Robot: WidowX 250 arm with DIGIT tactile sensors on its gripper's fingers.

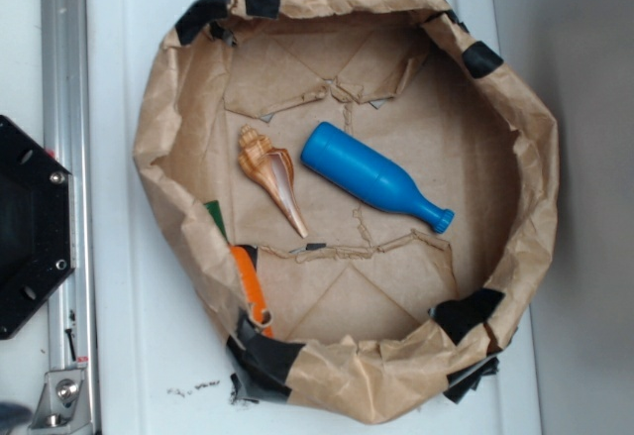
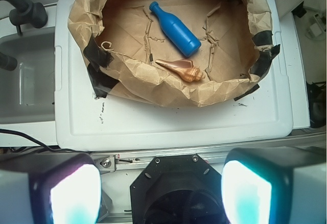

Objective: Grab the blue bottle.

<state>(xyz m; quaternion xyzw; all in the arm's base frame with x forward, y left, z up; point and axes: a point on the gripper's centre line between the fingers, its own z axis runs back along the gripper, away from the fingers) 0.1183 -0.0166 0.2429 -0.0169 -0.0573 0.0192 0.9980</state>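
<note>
The jaws stand spread wide apart in the wrist view, one finger [image 2: 64, 191] at the lower left and the other at the lower right, with nothing between them; the gripper [image 2: 161, 191] is well apart from the basin and holds no object. The blue bottle [image 1: 374, 176] lies on its side on the floor of a crumpled brown paper basin [image 1: 158, 108], about in the middle. In the exterior view its cap points to the lower right and its wide base to the upper left. Just beside it, on its left, lies a tan and brown seashell [image 1: 274, 171], close to the base of the bottle but not clearly touching it. Black tape patches [image 1: 475, 308] sit on the rim of the basin. The basin rests on a white bench [image 1: 129, 356].
</note>
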